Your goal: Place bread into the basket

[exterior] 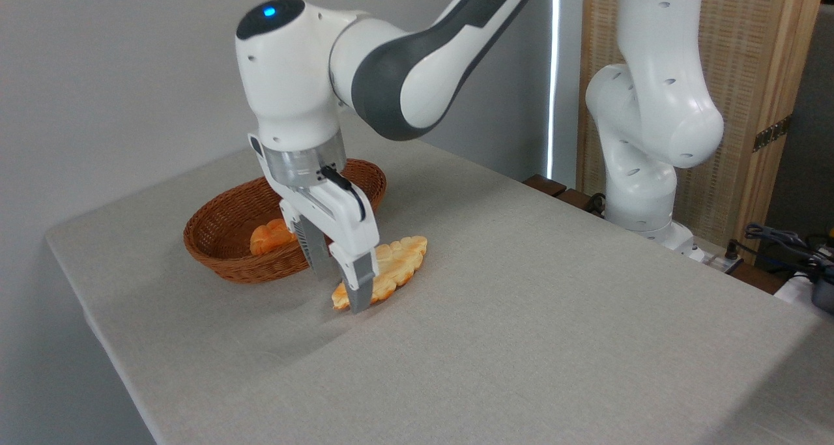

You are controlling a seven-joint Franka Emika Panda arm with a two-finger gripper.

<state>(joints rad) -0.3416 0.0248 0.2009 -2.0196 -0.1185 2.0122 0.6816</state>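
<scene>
- The bread (394,266), a long flat pale golden loaf with a bumpy top and orange-brown edges, lies on the grey tablecloth (521,315) just left of the frame's centre, its long axis running from lower left to upper right.
- The gripper (339,292) points down at the loaf's lower-left part. Its two fingers stand well apart, one on each side of the loaf: the near finger (360,292) covers the front edge, while the far one sits darker behind and to the left.
- Whether the pads actually touch the crust cannot be told from this angle; the loaf appears to lie flat on the cloth.
- The basket (215,253), an oval of reddish-brown wicker, sits just up and left of the loaf, near it but apart, partly hidden behind the gripper.
- Inside the basket, by its near wall, lies a small deep-orange bun (268,236).
- The white and grey arm (404,73) reaches in from the upper centre, a blue light glowing on top of its wrist.
- The arm's white base column (645,119) stands at the table's far right edge, before a wooden screen (756,60).
</scene>
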